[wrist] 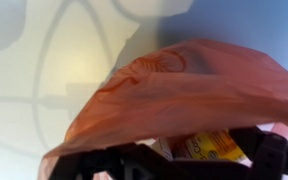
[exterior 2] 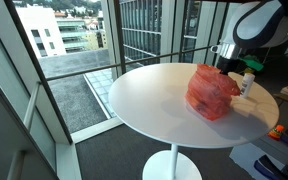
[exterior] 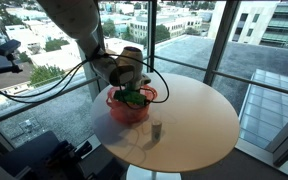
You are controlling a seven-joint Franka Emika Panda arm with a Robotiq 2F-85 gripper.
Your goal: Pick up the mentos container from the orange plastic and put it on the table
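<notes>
So the plastic bag (exterior: 129,108) sits on the table (exterior: 199,115), off toward one edge rather than the middle. A small cylinder (exterior: 156,130) stands on the tabletop near it, not touching. The gripper (exterior: 134,96) hangs right over the bag.

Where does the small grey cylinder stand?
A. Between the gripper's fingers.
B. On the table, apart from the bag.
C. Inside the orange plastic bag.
B: in an exterior view the small grey cylinder stands upright on the table, apart from the orange plastic bag.
</notes>
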